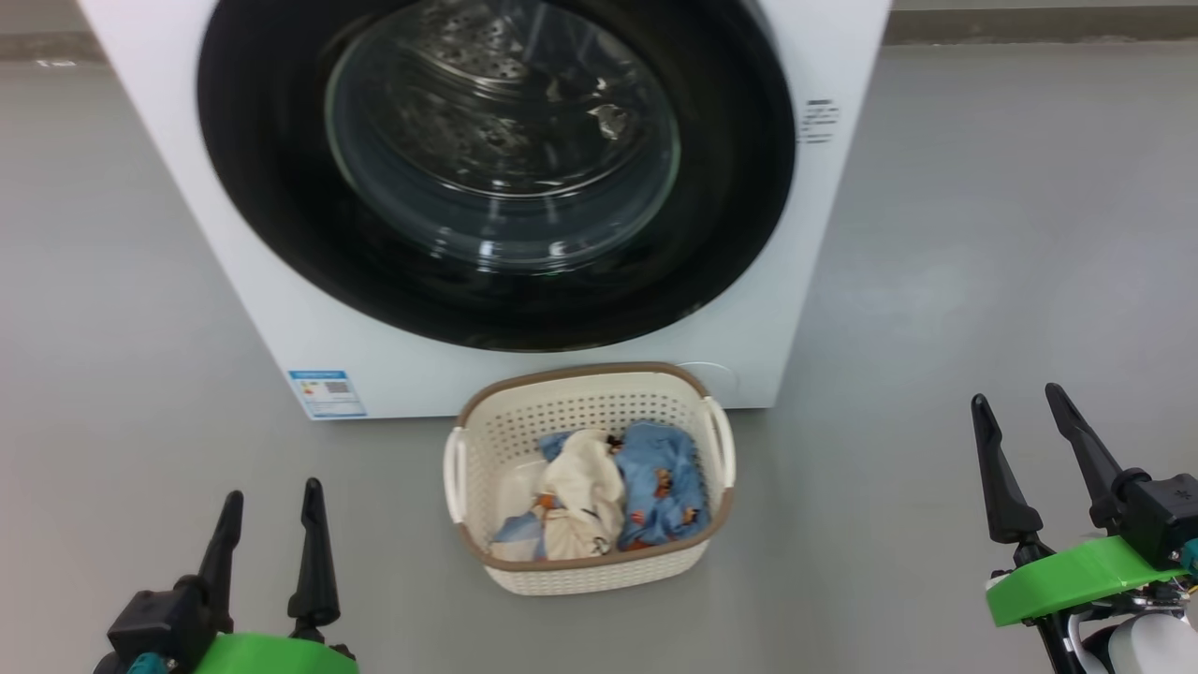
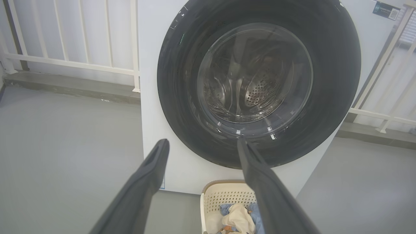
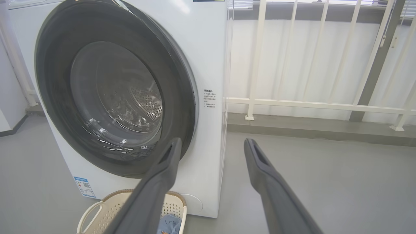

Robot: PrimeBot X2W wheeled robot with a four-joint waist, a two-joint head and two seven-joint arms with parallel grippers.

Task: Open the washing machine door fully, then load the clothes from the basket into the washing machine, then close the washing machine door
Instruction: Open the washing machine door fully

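The white washing machine [image 1: 281,309] stands ahead with its round black-rimmed door [image 1: 496,168] shut against its front; the steel drum shows through the glass. On the floor just before it sits the cream basket [image 1: 590,562], holding light blue printed clothes [image 1: 660,482] and a cream-white piece [image 1: 585,501]. My left gripper [image 1: 273,505] is open at the lower left, well left of the basket. My right gripper [image 1: 1020,407] is open at the lower right, apart from everything. The door [image 2: 260,81] [image 3: 113,94] and the basket [image 2: 227,195] [image 3: 97,211] appear in both wrist views.
Grey floor [image 1: 983,281] lies on both sides of the machine. A white railing [image 3: 308,104] on a low grey kerb runs behind and to the sides. A blue label sticker [image 1: 326,393] marks the machine's lower left front.
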